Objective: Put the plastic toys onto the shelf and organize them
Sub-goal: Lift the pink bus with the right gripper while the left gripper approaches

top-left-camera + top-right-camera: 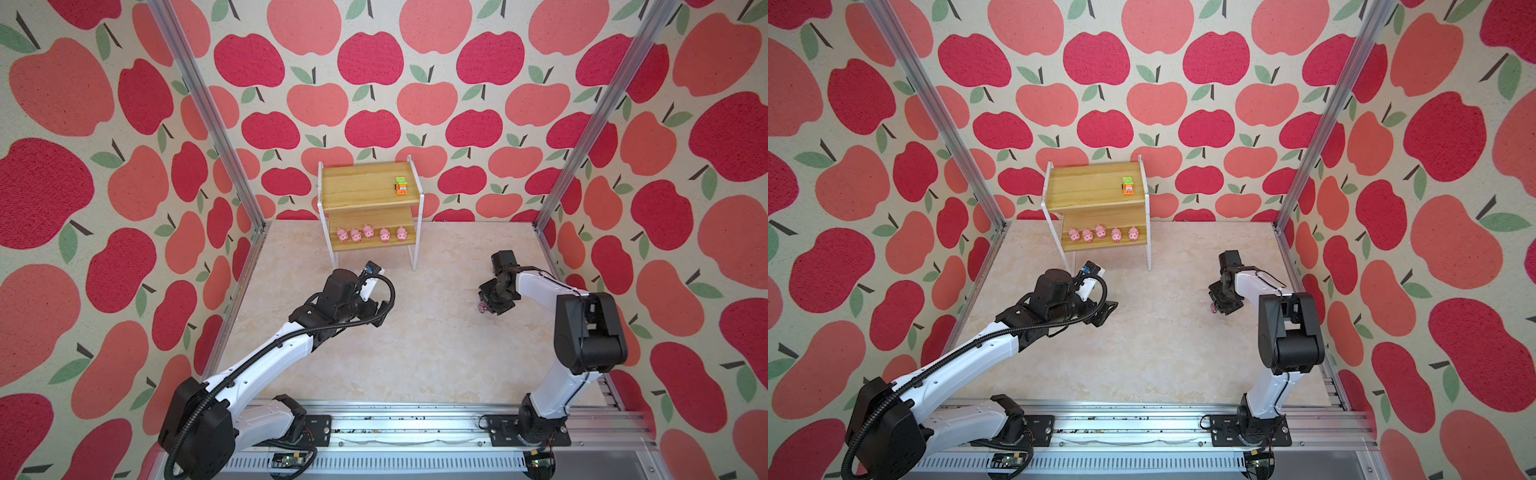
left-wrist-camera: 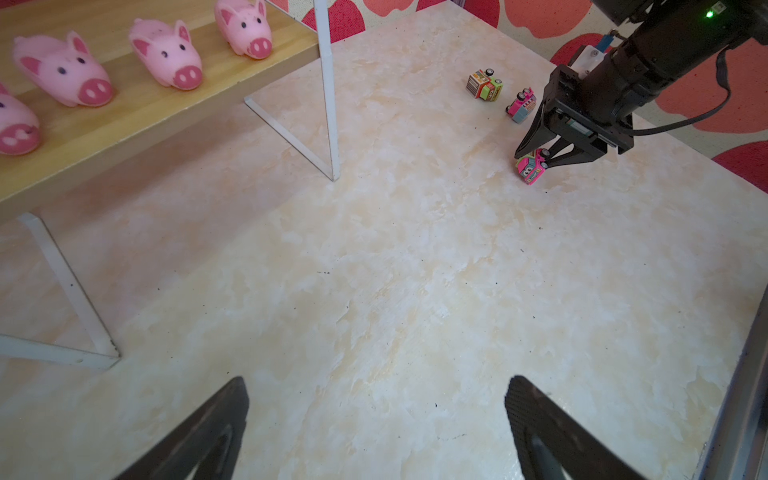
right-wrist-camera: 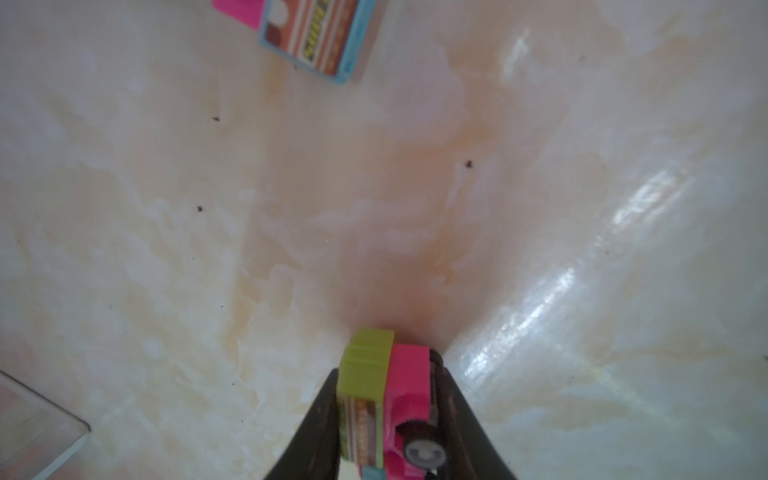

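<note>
A small two-tier shelf (image 1: 357, 187) stands at the back of a pale marbled table (image 1: 415, 353), inside walls papered with red apples. Five pink pigs (image 1: 369, 231) sit in a tidy row on its lower board, snouts facing forward. One orange truck (image 1: 401, 185) sits alone at the right end of the top board. This looks like sorting by kind, with pigs below and trucks above. Three trucks lie on the table well to the right of the shelf, so most of the truck work seems to remain. The right gripper (image 2: 534, 157) reaches down to the nearest of them, a pink truck (image 3: 386, 399) that seems tipped on its side. Its fingers are drawn narrow, one against the truck's green box and the other against a wheel. The toy is pinched across its short width, but it appears to rest on the table. Just beyond it lie a blue-backed truck (image 2: 521, 104) and a green truck (image 2: 485, 84), close together and apart from the gripper. The left gripper (image 2: 376, 382) hovers above bare table near the shelf's front legs, its fingers spread wide and holding nothing. It probably hangs there to take the toy from the right gripper.
</note>
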